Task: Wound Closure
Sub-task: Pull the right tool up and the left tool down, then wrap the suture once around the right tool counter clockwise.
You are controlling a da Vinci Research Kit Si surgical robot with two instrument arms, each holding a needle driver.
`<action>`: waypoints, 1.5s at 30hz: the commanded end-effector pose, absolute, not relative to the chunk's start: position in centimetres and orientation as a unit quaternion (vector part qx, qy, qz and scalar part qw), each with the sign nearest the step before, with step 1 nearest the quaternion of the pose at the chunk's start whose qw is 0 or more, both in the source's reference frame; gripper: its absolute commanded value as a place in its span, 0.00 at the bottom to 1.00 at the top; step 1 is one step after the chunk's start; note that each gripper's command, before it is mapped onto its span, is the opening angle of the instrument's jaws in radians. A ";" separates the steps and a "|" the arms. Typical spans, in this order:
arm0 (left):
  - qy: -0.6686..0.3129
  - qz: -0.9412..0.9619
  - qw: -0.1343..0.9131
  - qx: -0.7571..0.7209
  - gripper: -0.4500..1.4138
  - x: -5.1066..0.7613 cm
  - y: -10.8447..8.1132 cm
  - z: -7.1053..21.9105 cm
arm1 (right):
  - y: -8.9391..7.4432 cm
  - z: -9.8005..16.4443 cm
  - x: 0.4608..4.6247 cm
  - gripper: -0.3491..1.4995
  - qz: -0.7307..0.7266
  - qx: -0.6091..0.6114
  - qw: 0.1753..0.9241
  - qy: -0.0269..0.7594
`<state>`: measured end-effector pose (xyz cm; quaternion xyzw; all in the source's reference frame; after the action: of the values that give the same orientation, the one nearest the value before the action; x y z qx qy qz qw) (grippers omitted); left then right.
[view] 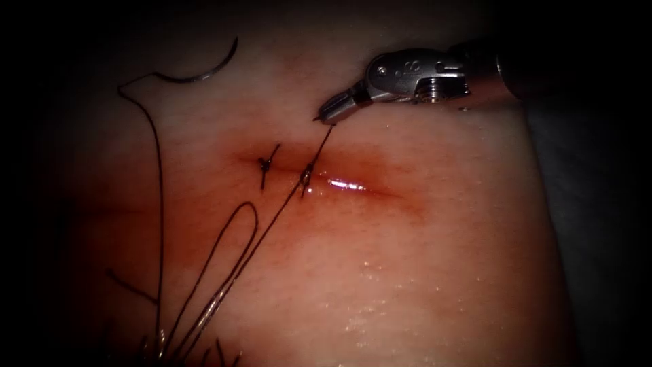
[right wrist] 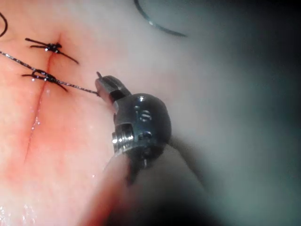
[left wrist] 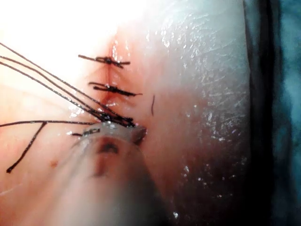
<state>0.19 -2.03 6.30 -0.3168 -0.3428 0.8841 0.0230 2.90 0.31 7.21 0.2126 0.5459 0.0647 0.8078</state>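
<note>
Pale tissue point(view: 421, 272), right gripper point(view: 333, 112) clamping thread point(view: 319, 151), needle point(view: 204, 71) lying free

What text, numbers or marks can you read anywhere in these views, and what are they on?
One small engraved mark on the metal wrist of the right arm's end effector, seen in the endoscope and right wrist views: too small to read.
None on the tissue, the thread or the needle.
The right end effector is shut on the thread; the needle lies free on the tissue, upper left of the cut.
</note>
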 end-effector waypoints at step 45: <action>-0.152 0.857 0.008 -0.493 0.00 -0.78 0.1 5.3 | 0.2 6.2 2.06 0.95 0.223 0.000 0.780 0.585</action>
<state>-0.76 0.19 5.18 -0.5012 -0.1357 0.8545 0.0131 1.99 0.20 6.14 -0.0069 0.5837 0.2257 0.7799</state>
